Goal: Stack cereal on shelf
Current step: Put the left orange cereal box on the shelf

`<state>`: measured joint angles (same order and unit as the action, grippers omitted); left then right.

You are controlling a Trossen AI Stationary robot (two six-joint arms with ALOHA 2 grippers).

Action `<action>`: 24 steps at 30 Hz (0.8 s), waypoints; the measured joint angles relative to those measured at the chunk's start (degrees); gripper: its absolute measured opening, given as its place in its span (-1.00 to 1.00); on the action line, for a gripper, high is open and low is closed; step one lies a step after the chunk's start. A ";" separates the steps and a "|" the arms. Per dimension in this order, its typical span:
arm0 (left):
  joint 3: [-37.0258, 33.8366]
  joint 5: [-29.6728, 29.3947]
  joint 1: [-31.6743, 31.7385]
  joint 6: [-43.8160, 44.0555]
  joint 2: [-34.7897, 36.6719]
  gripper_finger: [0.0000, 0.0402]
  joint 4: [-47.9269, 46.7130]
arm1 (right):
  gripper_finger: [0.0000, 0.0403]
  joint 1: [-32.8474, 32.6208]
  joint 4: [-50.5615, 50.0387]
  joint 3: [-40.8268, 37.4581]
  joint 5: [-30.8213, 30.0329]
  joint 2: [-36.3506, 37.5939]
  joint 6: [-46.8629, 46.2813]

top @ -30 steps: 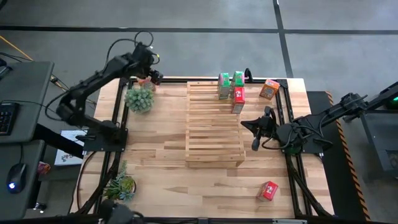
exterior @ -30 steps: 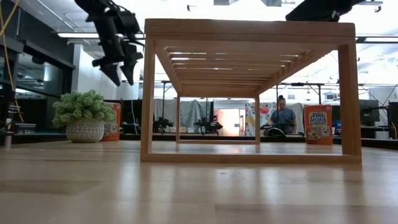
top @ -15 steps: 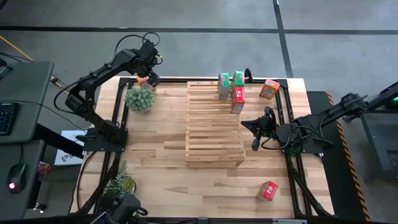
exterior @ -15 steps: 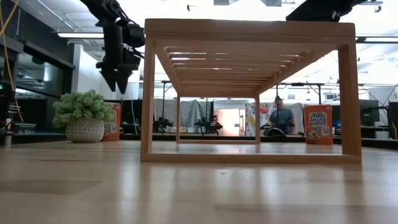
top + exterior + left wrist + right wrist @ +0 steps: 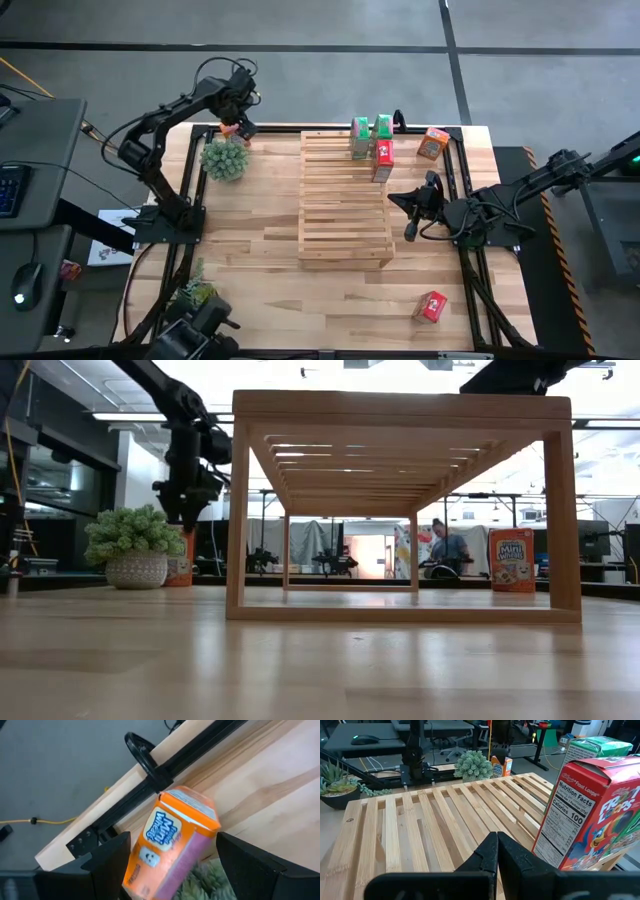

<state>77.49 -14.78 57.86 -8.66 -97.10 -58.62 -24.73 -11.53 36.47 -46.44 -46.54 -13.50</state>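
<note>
At the table's far left corner the left gripper [image 5: 236, 122] is poised above a small orange cardboard cereal box [image 5: 172, 844] that stands on the pale planked wooden tabletop [image 5: 250, 220]; the two dark fingers [image 5: 107, 862] are spread wide to either side of the box, and no contact with it can be made out, so nothing is held; the box is seen just beside a small bushy green plant in a pale round pot [image 5: 224, 159], with the black frame rail of the table just behind it; a second spiky green plant [image 5: 196, 294] is set near the front left edge of the table; at the middle of the table the large rectangular shelf of pale wooden slats [image 5: 343, 200] is placed, and on its far right part two green cereal boxes [image 5: 371, 131] are stood side by side with a red cereal box [image 5: 382, 159] just in front of them; the right gripper [image 5: 409, 214] is held just beside the shelf's right edge, its fingers [image 5: 496, 851] pressed fully together on nothing; another orange cereal box [image 5: 432, 144] is found on the tabletop near the far right corner, apart from the shelf; a second red cereal box [image 5: 432, 305] is left lying near the front right corner, well apart from the rest.
</note>
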 joint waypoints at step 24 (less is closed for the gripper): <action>0.00 -2.90 0.25 0.03 -2.77 0.09 -1.43 | -1.00 0.00 -0.04 0.00 0.01 0.01 0.02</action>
<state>77.49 -17.67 58.11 -8.63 -99.88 -60.05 -24.73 -11.57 36.47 -46.44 -46.53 -13.47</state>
